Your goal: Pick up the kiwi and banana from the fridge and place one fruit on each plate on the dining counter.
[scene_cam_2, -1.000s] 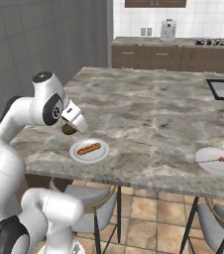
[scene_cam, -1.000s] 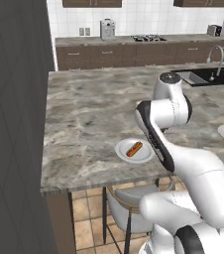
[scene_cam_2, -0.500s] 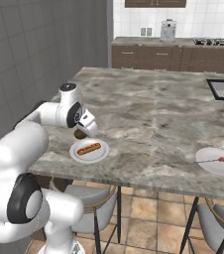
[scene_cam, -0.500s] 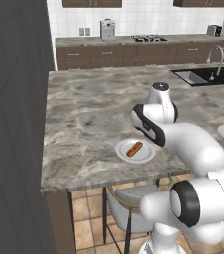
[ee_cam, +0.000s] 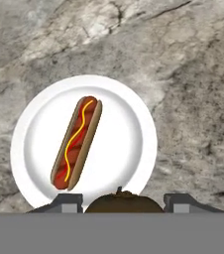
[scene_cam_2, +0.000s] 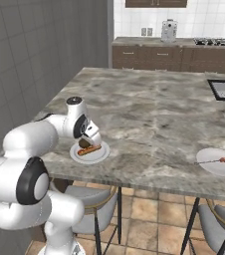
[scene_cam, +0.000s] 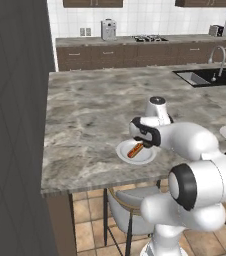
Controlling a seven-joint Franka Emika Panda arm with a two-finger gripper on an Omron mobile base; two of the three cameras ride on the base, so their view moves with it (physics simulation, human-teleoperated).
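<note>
While low over the plate [ee_cam: 129, 144], arm folded, jaws gripping the kiwi [ee_cam: 124, 202].

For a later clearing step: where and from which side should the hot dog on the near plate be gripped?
Probably from above, across the middle of the hot dog: it lies flat on the plate, long and narrow, so the end effector, now holding the kiwi, could span its short width.
</note>
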